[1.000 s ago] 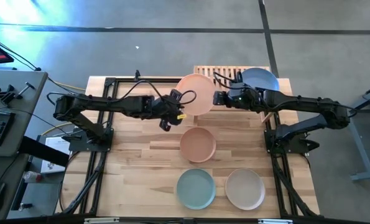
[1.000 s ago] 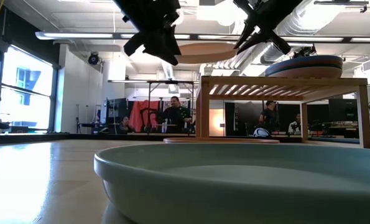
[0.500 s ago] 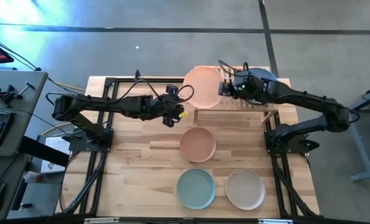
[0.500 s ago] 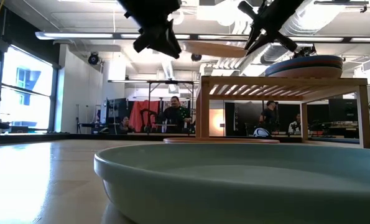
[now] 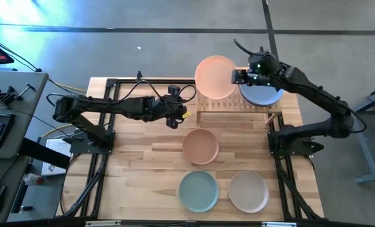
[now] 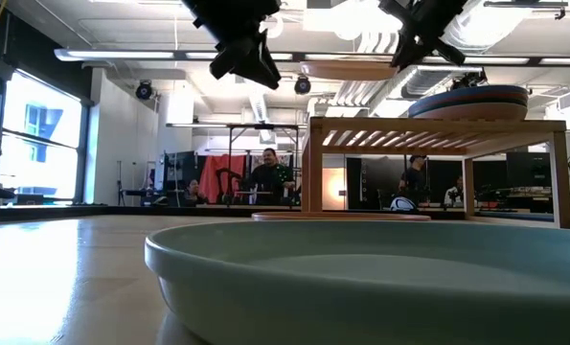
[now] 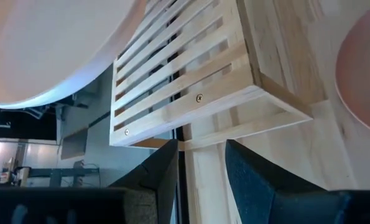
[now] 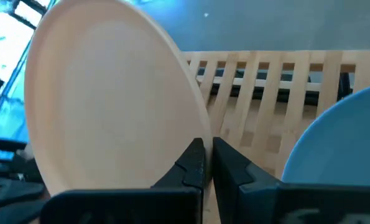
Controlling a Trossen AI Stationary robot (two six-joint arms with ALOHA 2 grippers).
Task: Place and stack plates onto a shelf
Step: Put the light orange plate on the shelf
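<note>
My right gripper point(image 5: 238, 77) is shut on a pale pink plate point(image 5: 215, 77), carried in the air over the far left part of the slatted wooden shelf point(image 5: 231, 106). A stack topped by a light blue plate point(image 5: 263, 93) rests on the shelf's right half. My left gripper point(image 5: 174, 115) hovers open and empty, left of the shelf; its fingers point(image 7: 166, 171) point at the shelf's corner point(image 7: 253, 93). A salmon plate point(image 5: 200, 145), a mint plate point(image 5: 198, 191) and a beige plate point(image 5: 248, 191) lie flat on the table. My right gripper pinches the pink plate's rim point(image 8: 188, 130) between its two fingers, on the plate's right-hand side. The fingers come from the table's right, slanting down. The plate point(image 6: 347, 69) hangs about level, clear above the shelf top point(image 6: 438, 125).
The blue-topped stack point(image 6: 468, 100) stands just right of the carried plate and below it. The mint plate point(image 6: 361, 278) lies close to the table's near edge. Bare slats point(image 8: 259, 93) show on the shelf's left half. People sit in the room behind the table.
My right gripper has risen and swung toward the table's far right with the pink plate. It has drawn the plate away from my left gripper to a place above the shelf's far left. The plate stays about level. My left gripper has kept its place and rolled a little.
</note>
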